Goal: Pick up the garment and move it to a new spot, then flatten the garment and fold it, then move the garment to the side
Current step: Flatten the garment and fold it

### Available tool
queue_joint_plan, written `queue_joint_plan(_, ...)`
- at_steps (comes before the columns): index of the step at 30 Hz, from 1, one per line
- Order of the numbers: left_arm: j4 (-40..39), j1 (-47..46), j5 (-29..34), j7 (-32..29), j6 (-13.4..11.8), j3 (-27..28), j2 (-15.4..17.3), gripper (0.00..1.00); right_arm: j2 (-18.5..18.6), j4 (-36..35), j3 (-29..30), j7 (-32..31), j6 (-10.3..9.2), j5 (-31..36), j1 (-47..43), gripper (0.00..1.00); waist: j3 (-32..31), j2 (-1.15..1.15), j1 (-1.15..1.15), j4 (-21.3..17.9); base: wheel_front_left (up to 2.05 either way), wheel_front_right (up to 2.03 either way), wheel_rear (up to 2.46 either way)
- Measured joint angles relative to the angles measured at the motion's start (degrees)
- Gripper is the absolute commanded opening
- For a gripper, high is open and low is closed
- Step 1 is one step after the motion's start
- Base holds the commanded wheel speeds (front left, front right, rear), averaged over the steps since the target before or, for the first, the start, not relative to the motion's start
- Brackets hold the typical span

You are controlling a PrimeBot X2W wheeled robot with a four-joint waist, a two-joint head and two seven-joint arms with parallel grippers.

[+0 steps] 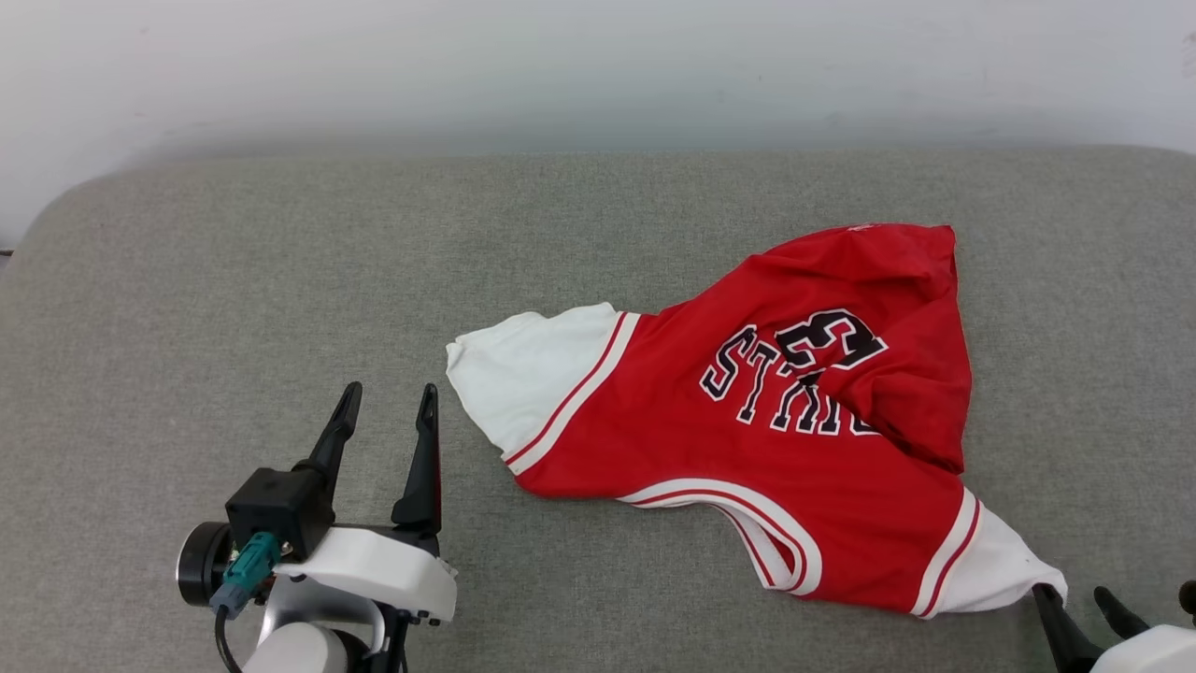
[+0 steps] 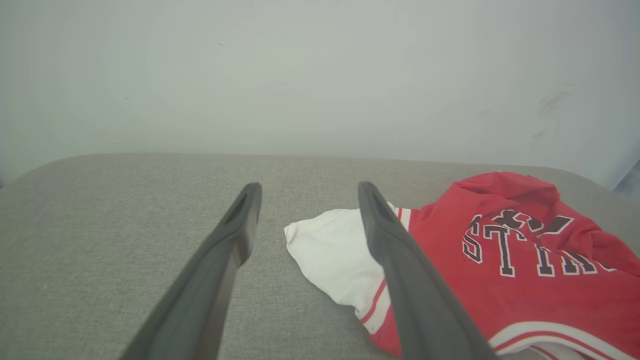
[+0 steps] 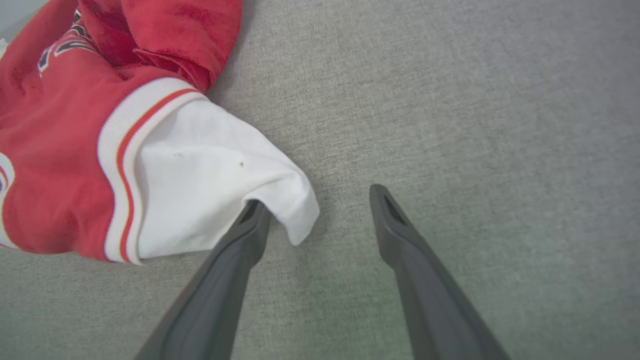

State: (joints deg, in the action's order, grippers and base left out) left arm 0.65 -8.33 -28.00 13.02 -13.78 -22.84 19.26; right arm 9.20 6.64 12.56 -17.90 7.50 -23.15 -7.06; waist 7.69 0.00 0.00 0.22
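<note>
Garment lies crumpled on table, right of centre. Left end effector wide apart, empty, near one sleeve. Right end effector wide, empty, finger touching other sleeve. Risk: finger snags sleeve, bunching cloth worse.

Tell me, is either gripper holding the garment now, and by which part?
Nothing is held. The left gripper and the right gripper both have open jaws; the garment lies free, one sleeve tip against a right finger.
</note>
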Motion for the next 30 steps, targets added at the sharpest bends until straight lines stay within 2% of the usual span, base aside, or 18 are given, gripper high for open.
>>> queue_joint_plan(7,1.3,1.8,-1.1,0.1,-0.3,0.5,0.1,1.00,-2.2,-5.9,1.3,5.5,0.00,1.9,-1.4,1.00,-2.1,0.00,0.00,-0.2,0.00,0.00,0.00)
queue_joint_plan(12,1.8,3.0,-2.0,0.1,-0.9,0.9,0.1,1.00,-4.0,-10.9,0.8,8.0,0.00,5.8,-2.6,1.00,-4.1,0.00,0.00,-0.4,0.00,0.00,0.00)
queue_joint_plan(20,2.3,2.6,-2.2,-1.5,-1.1,1.6,1.9,1.00,-5.2,-16.3,-4.9,11.0,0.01,10.2,-2.7,1.00,-5.7,0.00,0.00,-1.4,0.00,0.00,0.00)
queue_joint_plan(26,3.8,-2.5,-2.7,-5.4,0.2,1.9,3.8,1.00,-5.8,-19.0,-8.0,13.1,0.00,11.9,-0.9,1.00,-4.7,0.00,0.00,-3.0,0.00,0.00,0.00)
queue_joint_plan(30,6.1,-7.0,-4.6,-11.7,2.4,1.7,5.5,1.00,-6.0,-20.0,-9.0,15.2,0.00,12.2,1.4,1.00,-2.6,0.00,0.00,-4.3,0.00,0.00,0.00)
